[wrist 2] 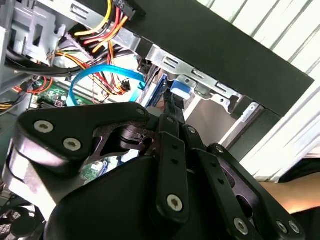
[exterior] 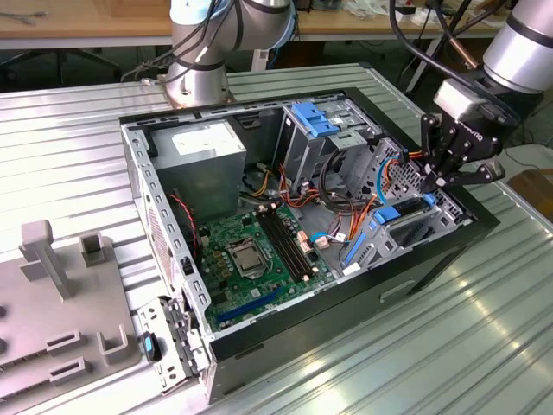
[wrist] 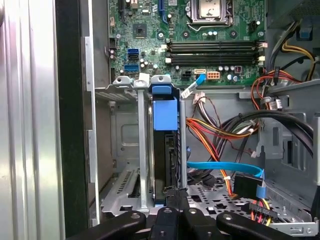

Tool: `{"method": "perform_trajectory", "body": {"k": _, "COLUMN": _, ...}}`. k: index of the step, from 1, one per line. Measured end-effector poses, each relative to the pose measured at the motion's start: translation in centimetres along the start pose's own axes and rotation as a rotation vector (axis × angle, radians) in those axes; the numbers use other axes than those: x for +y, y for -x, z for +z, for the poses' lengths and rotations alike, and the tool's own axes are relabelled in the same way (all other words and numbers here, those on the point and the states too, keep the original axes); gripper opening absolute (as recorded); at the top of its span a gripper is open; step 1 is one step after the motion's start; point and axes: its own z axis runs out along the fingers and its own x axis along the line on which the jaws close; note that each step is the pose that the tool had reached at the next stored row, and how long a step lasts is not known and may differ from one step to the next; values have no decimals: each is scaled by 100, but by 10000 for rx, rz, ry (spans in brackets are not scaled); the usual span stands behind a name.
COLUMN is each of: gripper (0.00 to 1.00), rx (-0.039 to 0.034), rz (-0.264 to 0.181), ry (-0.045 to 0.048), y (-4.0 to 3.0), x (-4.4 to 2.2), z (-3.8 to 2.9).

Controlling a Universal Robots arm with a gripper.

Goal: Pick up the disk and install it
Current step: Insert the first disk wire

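The disk (exterior: 399, 218) sits on edge in a slot of the silver drive bay (wrist: 120, 150) at the corner of the open computer case (exterior: 484, 216) on the exterior view's right. In the first wrist view the disk (wrist: 165, 145) shows a dark body with a bright blue rail and tab. In the second wrist view only the blue end of the disk (wrist 2: 180, 90) peeks out. My gripper (exterior: 429, 183) hangs just above the bay. Its black fingers are shut and narrow, and the gripper (wrist: 171, 192) tips rest at the disk's near end. The gripper (wrist 2: 170, 102) meets the blue end.
The case lies open on a ribbed metal table (exterior: 415, 346). Inside are the green motherboard (exterior: 251, 251), a grey power supply (exterior: 203, 151), a tall cage with a blue latch (exterior: 315, 121) and loose orange and blue cables (wrist: 225, 170) beside the bay. A grey fixture (exterior: 52, 294) stands left.
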Motion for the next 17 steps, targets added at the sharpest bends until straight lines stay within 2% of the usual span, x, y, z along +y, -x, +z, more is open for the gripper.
{"method": "perform_trajectory", "body": {"k": 5, "gripper": 11, "rx": 28, "rz": 1, "ry": -35, "y": 37, "x": -4, "z": -50}}
{"method": "perform_trajectory", "body": {"k": 7, "gripper": 11, "rx": 27, "rz": 0, "ry": -35, "y": 70, "x": -5, "z": -92}}
{"method": "perform_trajectory", "body": {"k": 12, "gripper": 11, "rx": 26, "rz": -43, "ry": -42, "y": 155, "x": -5, "z": -125}}
{"method": "perform_trajectory", "body": {"k": 15, "gripper": 11, "rx": 20, "rz": -342, "ry": -48, "y": 190, "x": -4, "z": -126}}
{"method": "perform_trajectory", "body": {"k": 17, "gripper": 11, "rx": 14, "rz": -742, "ry": -56, "y": 209, "x": -4, "z": -127}}
